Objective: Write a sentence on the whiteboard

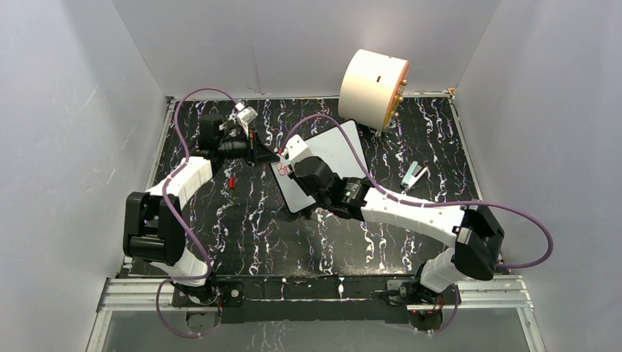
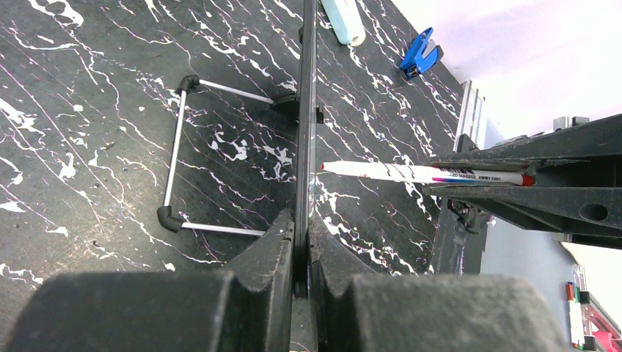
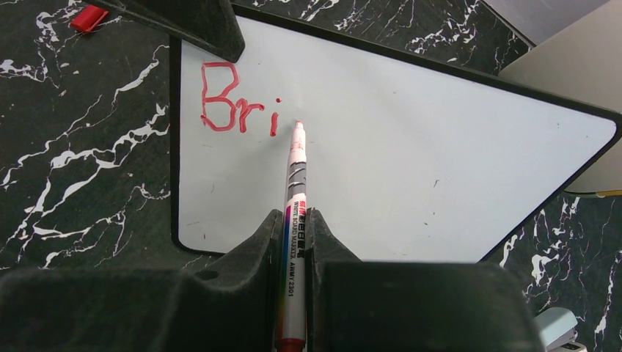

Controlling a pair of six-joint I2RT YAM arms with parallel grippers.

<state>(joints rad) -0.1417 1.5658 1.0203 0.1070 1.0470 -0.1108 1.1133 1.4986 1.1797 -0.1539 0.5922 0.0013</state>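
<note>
I check the right gripper (image 3: 295,218) first: its fingers are pinched on the barrel of a slim white marker with a red nib (image 3: 295,165), and the pen points away from the wrist. The nib sits at the face of the small flat white whiteboard with rounded corners and a thin black rim (image 3: 411,147), just right of the red handwritten letters "Bri" (image 3: 233,106). I cannot tell whether the nib touches.

The left gripper (image 2: 301,220) is clamped on the whiteboard's black rim, which its wrist camera sees edge-on, at the corner nearest the letters. A silver wire stand with black corner caps (image 2: 176,158) lies beside that rim.

From above, the whiteboard sits askew mid-table on the black white-veined tabletop (image 1: 242,235). A small red cap (image 1: 232,181) lies to its left, apart from it. A big cream cylinder (image 1: 372,86) stands behind the whiteboard at the table's far edge.
</note>
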